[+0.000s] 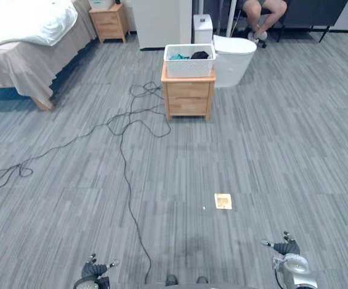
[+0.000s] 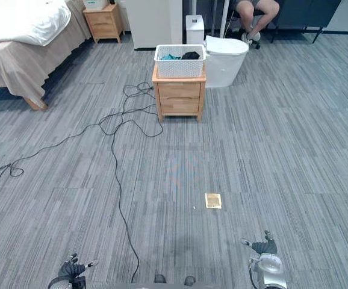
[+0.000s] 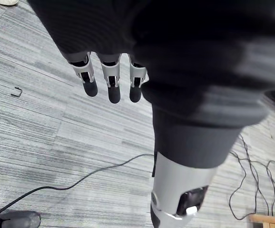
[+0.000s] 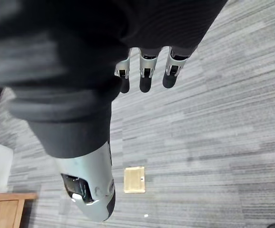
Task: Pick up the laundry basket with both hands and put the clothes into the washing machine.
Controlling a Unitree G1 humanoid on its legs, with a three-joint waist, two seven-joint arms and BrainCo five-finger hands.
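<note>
Far ahead, the laundry basket [image 1: 189,61] tops a nightstand [image 1: 188,97]; left hand [image 1: 94,270] and right hand [image 1: 287,248] hang slack, empty.

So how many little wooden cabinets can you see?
2. One wooden cabinet stands mid-floor with the white laundry basket on top; the other cabinet stands beside the bed, far left. More may be hidden.

Cut off, covered or too small to read

The dark and teal clothes [image 1: 189,56] in the white lattice plastic laundry basket [image 1: 189,67] are too small to tell apart. The basket covers the left edge of the white round toilet [image 1: 234,57]. The top edge cuts a seated person [image 1: 264,12] above the thighs, the upper left corner cuts the white-quilted bed [image 1: 23,30], and the bottom edge cuts the left hand [image 1: 94,272].
</note>
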